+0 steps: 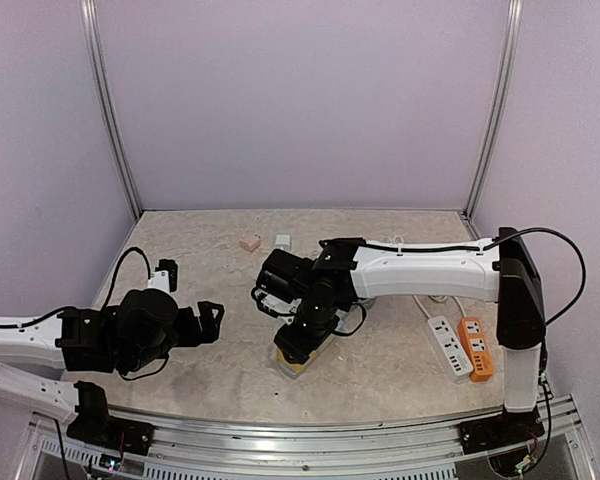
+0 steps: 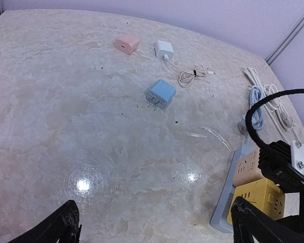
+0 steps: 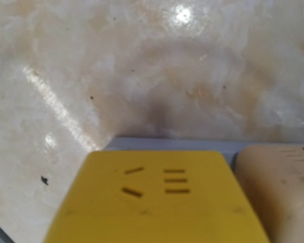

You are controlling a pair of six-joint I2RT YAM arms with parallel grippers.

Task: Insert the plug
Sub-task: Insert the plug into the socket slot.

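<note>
A blue plug (image 2: pixel 160 94) lies prongs-out on the marble table in the left wrist view; the right arm hides it in the top view. A power strip with a grey-blue base (image 2: pixel 223 208) carries a yellow socket block (image 2: pixel 259 199) and a beige one (image 2: pixel 247 167). My right gripper (image 1: pixel 300 345) is closed on the yellow block (image 1: pixel 294 364). The right wrist view shows that block (image 3: pixel 162 197) very close, with none of its own fingers in sight. My left gripper (image 2: pixel 159 229) is open and empty, left of the strip, and also shows in the top view (image 1: pixel 212 322).
A pink plug (image 2: pixel 126 44) and a white charger (image 2: pixel 164 49) with a coiled cable (image 2: pixel 191 76) lie at the back. A white power strip (image 1: pixel 448 345) and an orange one (image 1: pixel 477 348) lie at the right by loose white cables (image 2: pixel 266 96).
</note>
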